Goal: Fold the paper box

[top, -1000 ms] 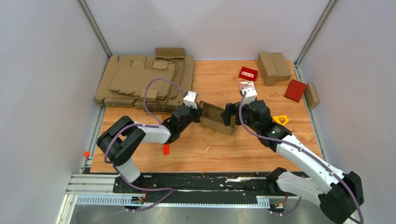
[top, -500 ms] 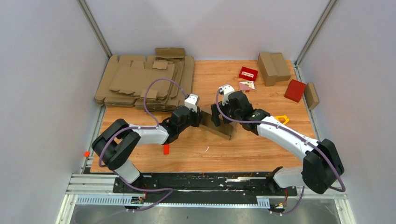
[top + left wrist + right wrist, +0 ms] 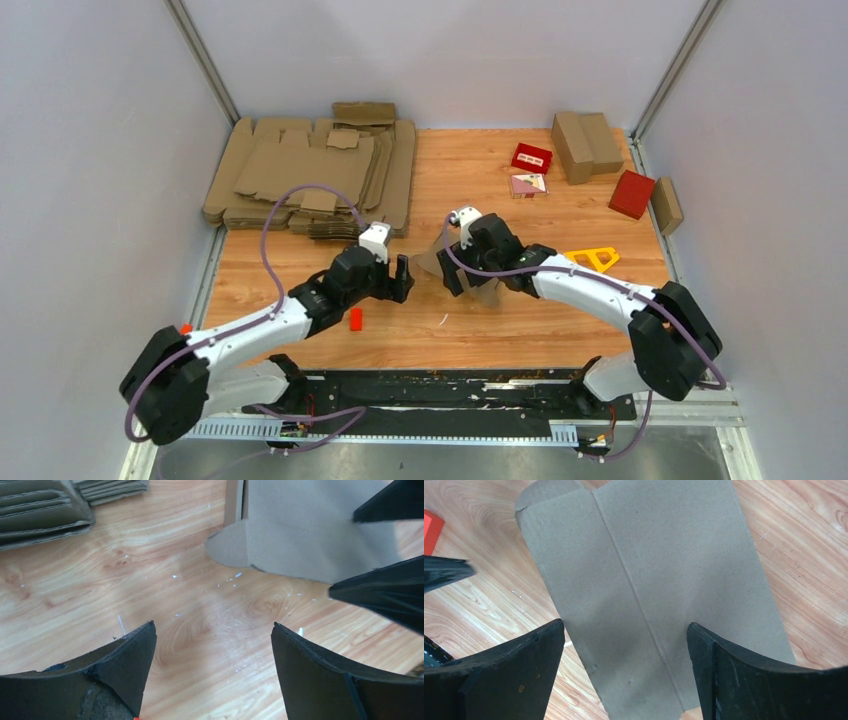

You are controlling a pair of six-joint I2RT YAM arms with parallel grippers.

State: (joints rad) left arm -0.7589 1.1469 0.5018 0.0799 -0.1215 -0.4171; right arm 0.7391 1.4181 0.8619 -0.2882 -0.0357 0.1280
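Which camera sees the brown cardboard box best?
The right wrist camera: the cardboard box fills the picture, with its creases and flap clear. The left wrist camera catches only a rounded flap and one side of the box. From the top camera it looks small, partly hidden under the right arm.

Near the middle of the desk: the paper box, plain brown corrugated cardboard, unprinted, not yet closed into a cuboid. Lies with broad faces turned upward, two long panels side by side, parted by a straight crease running lengthwise. Carries a short flap with a rounded corner at one end, low over the wood. Shows a narrow upright edge behind that flap. Cannot tell how far the remaining flaps are folded.
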